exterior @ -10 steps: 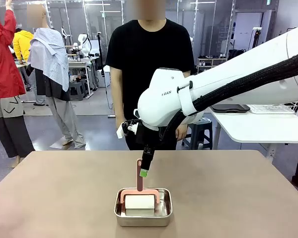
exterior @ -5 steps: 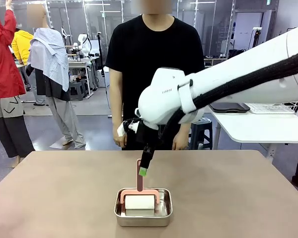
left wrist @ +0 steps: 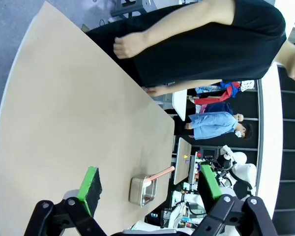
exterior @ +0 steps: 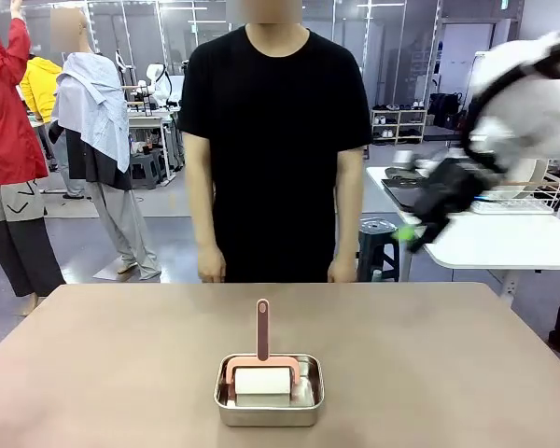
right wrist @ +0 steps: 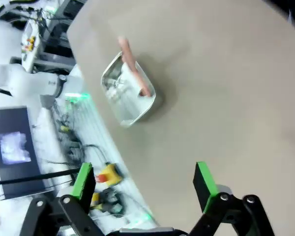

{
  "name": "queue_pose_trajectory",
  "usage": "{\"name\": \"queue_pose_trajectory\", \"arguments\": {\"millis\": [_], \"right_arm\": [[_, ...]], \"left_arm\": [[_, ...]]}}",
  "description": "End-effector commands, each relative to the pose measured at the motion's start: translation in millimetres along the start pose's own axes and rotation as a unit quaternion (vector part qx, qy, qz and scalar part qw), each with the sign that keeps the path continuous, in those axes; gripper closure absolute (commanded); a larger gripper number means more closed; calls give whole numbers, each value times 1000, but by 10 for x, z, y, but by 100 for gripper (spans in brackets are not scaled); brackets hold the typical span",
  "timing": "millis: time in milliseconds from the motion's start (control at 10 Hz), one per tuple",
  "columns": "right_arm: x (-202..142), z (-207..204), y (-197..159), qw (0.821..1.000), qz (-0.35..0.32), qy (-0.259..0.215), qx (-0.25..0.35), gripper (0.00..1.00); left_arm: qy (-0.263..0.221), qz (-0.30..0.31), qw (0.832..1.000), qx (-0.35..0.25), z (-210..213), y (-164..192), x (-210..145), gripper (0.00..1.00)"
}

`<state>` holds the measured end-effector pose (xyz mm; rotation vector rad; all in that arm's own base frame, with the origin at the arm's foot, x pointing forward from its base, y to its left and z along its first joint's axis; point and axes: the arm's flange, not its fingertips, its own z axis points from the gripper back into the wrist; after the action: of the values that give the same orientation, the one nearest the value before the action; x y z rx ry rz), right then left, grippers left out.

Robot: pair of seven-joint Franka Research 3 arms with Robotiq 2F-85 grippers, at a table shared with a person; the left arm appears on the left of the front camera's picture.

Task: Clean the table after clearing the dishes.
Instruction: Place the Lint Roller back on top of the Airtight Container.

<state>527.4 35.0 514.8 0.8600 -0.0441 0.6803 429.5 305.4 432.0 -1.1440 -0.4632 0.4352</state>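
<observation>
The roller [exterior: 262, 371] lies in the steel pan [exterior: 269, 403], handle toward the person; the right tool [exterior: 420, 227], released, is well apart up right.

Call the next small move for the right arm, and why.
Probably keep drawing the right gripper away from the pink roller handle, off to the right, open. The gripper is up at the right, blurred, jaws open and holding nothing; the roller sits untouched in the steel pan on the table, where no dishes show.
</observation>
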Motion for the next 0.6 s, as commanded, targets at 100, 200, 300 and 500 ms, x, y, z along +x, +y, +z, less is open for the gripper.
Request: {"name": "queue_pose_trajectory", "arguments": {"millis": [100, 200, 300, 500], "right_arm": [[-2040, 1297, -1451, 755, -380, -421, 329, 0], [-2583, 1275, -1708, 696, -408, -469, 360, 0], [-2868, 1218, -1784, 669, -401, -500, 377, 0], [-3128, 1017, -1946, 623, -429, -516, 401, 0]], "left_arm": [[4, -2, 1000, -2, 47, -13, -8, 0], [4, -2, 1000, -2, 47, -13, -8, 0], [4, -2, 1000, -2, 47, -13, -8, 0], [4, -2, 1000, -2, 47, -13, -8, 0]]}}
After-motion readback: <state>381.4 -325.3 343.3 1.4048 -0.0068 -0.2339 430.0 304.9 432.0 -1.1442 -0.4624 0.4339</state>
